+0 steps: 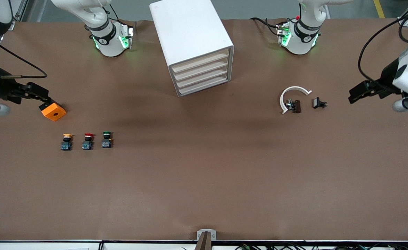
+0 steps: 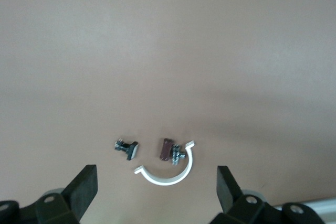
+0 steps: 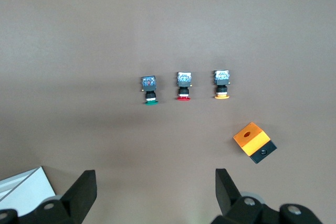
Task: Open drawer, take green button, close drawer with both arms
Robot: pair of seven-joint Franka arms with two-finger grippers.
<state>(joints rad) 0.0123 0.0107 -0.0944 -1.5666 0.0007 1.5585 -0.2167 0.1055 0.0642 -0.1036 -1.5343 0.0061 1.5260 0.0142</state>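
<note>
- Nearest the front camera, three buttons are set in a row toward the right arm's end of the table: the green button (image 1: 106, 139) at the end of the row nearer the table's middle, the red one (image 1: 88, 141) beside it, then the yellow one (image 1: 66, 142). Each stands well apart from its neighbour, presumably so that one can be gripped alone.
- An orange box (image 1: 53, 111) lies farther back than the row, near it.
- Toward the left arm's end, a white clip (image 1: 291, 98), a brown part (image 1: 296, 106) inside its curve and a black part (image 1: 318, 102) just beside are laid; what they are cannot be made out.
- The right gripper (image 3: 155, 191) is over bare table near the orange box, fingers spread wide and empty.
- The left gripper (image 2: 156, 187) is over the left arm's end of the table beside the small parts, likewise spread and empty. Both arms are moving.
- Farthest, the cabinet (image 1: 191, 41) stands between the bases, turned partly toward the left arm's end. All four drawers, the top drawer (image 1: 201, 63) included, are shut; their contents are hidden, and no handles can be seen.
</note>
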